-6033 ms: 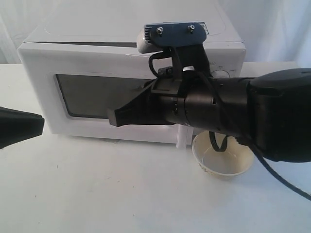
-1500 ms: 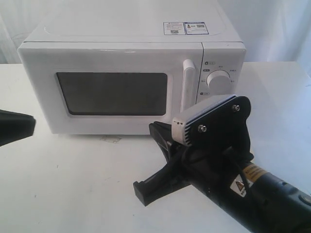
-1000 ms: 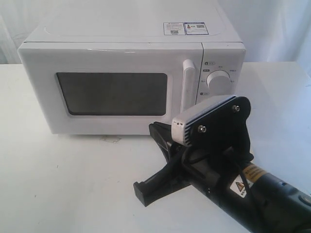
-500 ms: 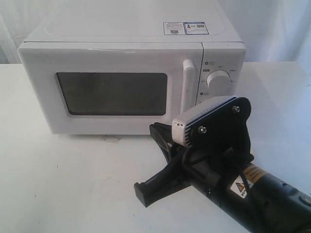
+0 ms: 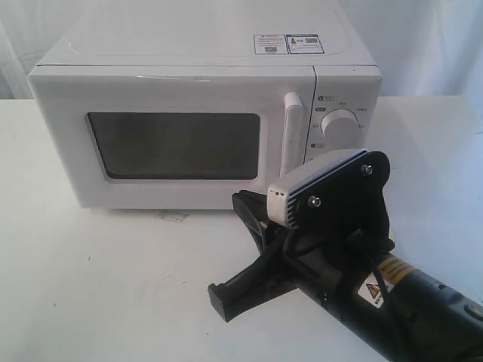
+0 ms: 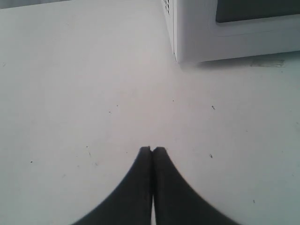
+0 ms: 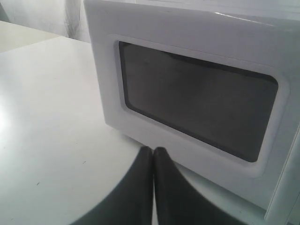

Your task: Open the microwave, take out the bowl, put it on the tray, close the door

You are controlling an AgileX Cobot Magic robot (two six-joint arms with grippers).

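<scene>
Microwave (image 5: 204, 53) white all over. Door (image 5: 60, 136) white; window (image 5: 177, 145) dark grey, plain. Handle (image 5: 291, 136) and dial (image 5: 340, 127) white. Stickers (image 5: 289, 43) on top white with blue and dark print. Tabletop (image 5: 98, 286) white with a few tiny dark specks. Right fingers (image 7: 140, 187) black; left fingers (image 6: 136, 187) black. Camera housing (image 5: 302, 187) pale grey on black bracket (image 5: 351, 200). Right arm (image 5: 423, 317) black with yellow strip and red-white warning label (image 5: 373, 290).

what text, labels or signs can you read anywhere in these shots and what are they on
No text is sharp enough to quote.
Two stickers on top of the microwave: print too small to read.
Markings around the dial: too small to read.
Warning label on the right arm: a triangle sign shows, wording blurred.
</scene>
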